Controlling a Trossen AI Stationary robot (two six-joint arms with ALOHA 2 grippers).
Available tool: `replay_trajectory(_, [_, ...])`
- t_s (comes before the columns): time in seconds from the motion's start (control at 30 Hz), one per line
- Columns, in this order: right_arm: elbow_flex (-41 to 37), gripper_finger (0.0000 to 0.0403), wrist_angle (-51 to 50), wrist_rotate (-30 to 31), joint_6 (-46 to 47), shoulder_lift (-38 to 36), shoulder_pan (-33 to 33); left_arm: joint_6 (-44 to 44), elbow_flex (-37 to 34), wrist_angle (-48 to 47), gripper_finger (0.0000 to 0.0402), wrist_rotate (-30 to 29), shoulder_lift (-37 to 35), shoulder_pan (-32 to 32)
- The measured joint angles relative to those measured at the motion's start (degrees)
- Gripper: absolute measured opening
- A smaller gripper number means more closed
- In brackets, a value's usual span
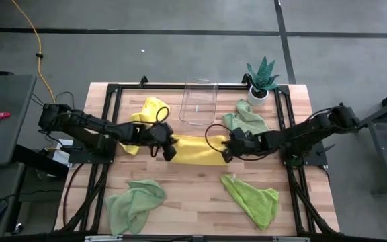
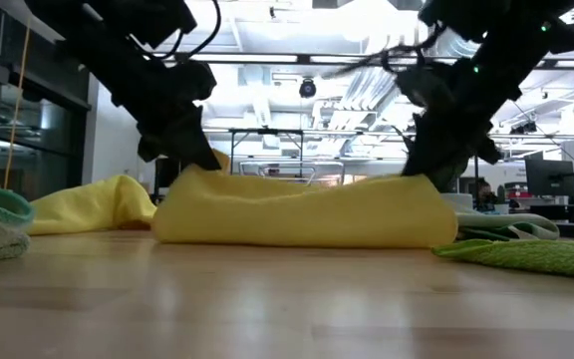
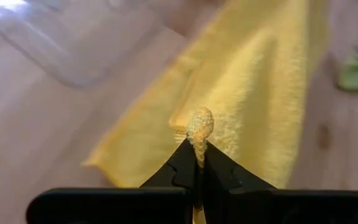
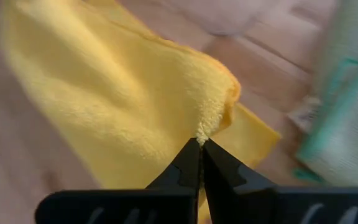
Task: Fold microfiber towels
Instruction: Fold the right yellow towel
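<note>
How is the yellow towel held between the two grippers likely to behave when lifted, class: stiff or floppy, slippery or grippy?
Probably floppy: the yellow towel sags and bunches between the left gripper and right gripper. Likely light, since each shut gripper holds it by a small pinch. Its fuzzy pile suggests it grips rather than slips.

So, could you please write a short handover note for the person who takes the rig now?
Left gripper: shut on one end of the yellow towel at table centre.
Right gripper: shut on its other end.
Towel is doubled over, resting on the table between both grippers.
Elsewhere: second yellow towel behind the left arm, pale green towel near the potted plant, two green towels crumpled at the front. Clear bin holds no towel.
Done: one fold under way. Left: finish it, then fold the other four.
</note>
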Motion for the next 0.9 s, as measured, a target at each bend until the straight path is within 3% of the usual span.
replay_trajectory(0.13, [-0.01, 0.0, -0.71, 1.62, -0.02, 0.81, -1.51, 1.28, 0.05, 0.25, 0.0001, -2.04, 0.62, 1.68])
replay_trajectory(0.47, [-0.01, 0.0, -0.82, -0.83, 1.78, 4.44, -3.98, 1.37, 0.07, 3.01, 0.0002, -3.05, 7.49, 2.91])
replay_trajectory(0.7, [-0.01, 0.0, -0.54, -0.74, 7.2, 6.59, -3.96, 0.79, 0.07, 5.99, 0.0016, -3.84, 13.22, 2.86])
replay_trajectory(0.9, [-0.01, 0.0, -0.6, -0.04, 8.1, 6.64, -3.98, 0.41, 0.02, 6.01, 0.0034, -5.82, 13.51, 3.4])
